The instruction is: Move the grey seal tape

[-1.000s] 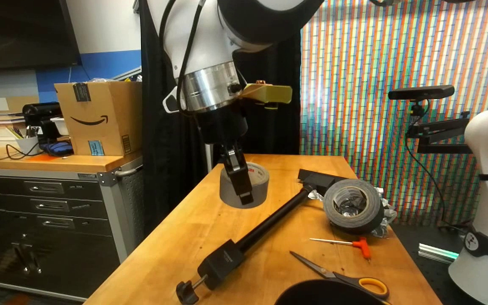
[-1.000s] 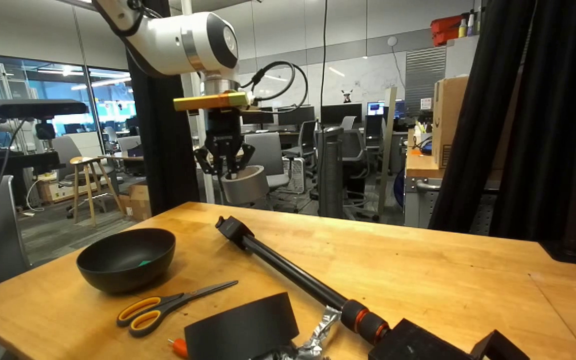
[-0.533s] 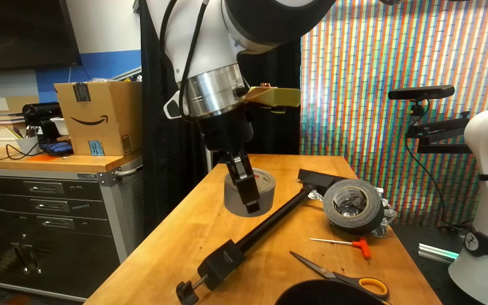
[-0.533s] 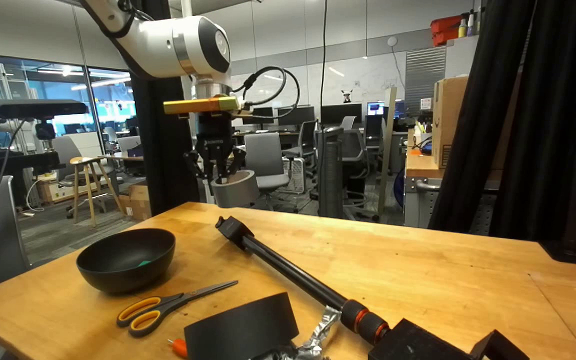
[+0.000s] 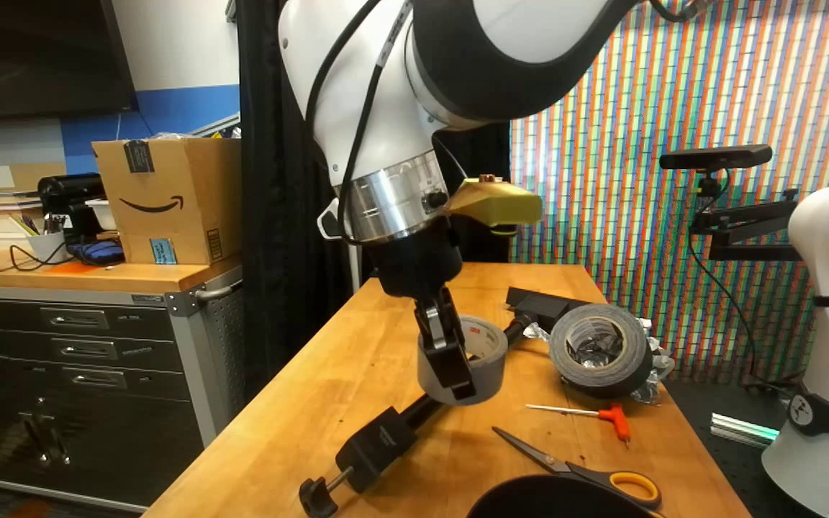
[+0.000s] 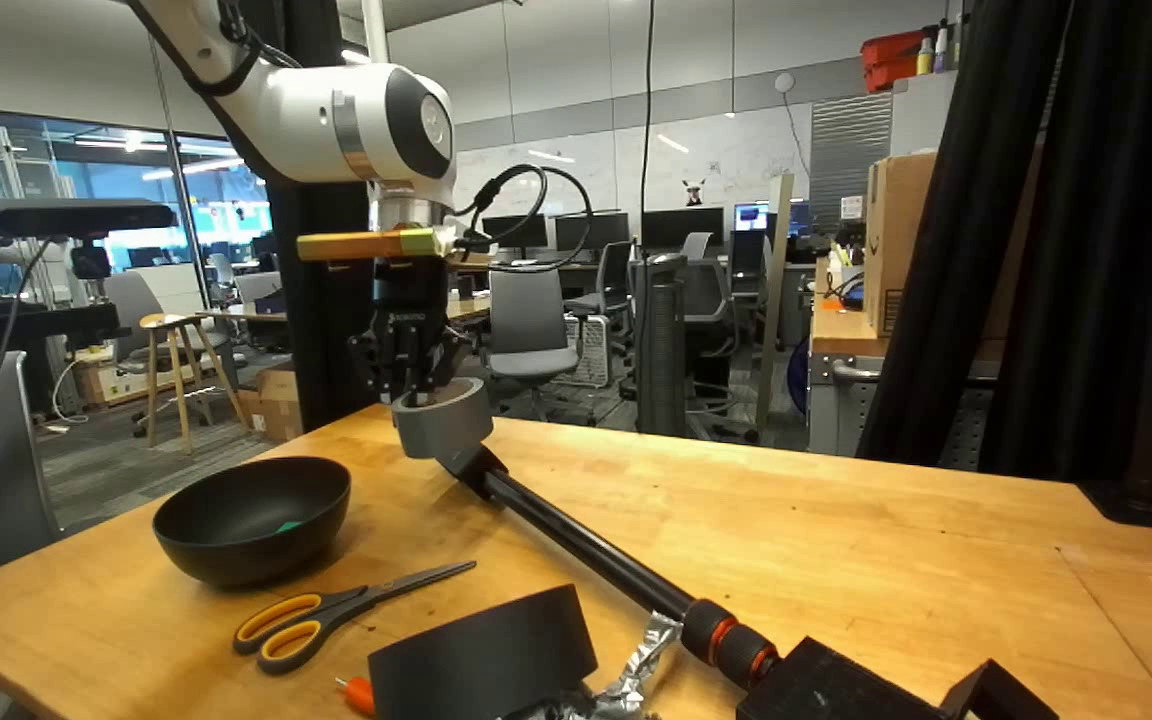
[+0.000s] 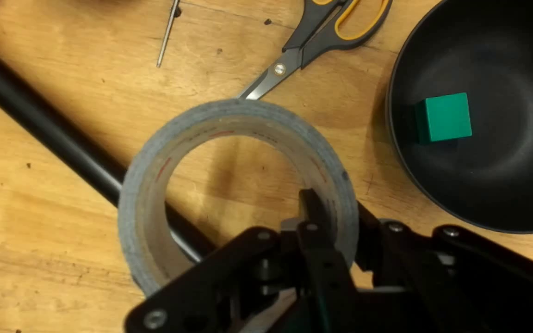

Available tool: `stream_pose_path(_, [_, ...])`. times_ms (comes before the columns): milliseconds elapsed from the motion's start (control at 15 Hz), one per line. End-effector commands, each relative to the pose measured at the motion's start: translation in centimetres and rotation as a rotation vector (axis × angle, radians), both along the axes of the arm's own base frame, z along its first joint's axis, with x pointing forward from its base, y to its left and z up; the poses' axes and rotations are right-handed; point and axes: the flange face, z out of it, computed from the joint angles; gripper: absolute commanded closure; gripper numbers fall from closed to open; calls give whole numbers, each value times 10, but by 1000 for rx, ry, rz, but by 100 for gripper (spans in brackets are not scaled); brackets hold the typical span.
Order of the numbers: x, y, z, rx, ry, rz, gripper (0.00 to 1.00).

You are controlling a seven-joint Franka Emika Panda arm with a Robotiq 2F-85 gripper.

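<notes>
Far left in wrist view, black pole (image 7: pixel 49 125) slants across counter (image 7: pixel 26 231), passing under grey tape (image 7: pixel 238 111). Pole shows through roll's hollow core, so we judge tape held aloft. Scissors (image 7: pixel 292 60) lie on counter, tip hidden by ring. Pincer (image 7: pixel 338 217) clenched on ring's right wall, 1 finger inside core, 1 outside: roll likely too wide to span, we reckon. Grip off-centre, so sag possible. At right, black bowl (image 7: pixel 493 185) with 1 green cube (image 7: pixel 447 118), walls penning it in. We think lowering yet to come, best clear of pole.
</notes>
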Motion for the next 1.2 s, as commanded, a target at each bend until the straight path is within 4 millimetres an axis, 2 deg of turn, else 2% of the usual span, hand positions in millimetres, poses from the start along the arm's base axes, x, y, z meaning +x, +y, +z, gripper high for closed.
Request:
stream_pose_path(0, [-25, 12, -4, 1, -51, -56, 88])
stream_pose_path(267, [-44, 26, -28, 38, -65, -68, 88])
stream_pose_path(467, [-54, 25, -46, 73, -61, -76, 88])
stream_pose_path(733, [-66, 4, -62, 113, -60, -114, 88])
stream_pose_path(1133, [-74, -30, -75, 144, -50, -136, 88])
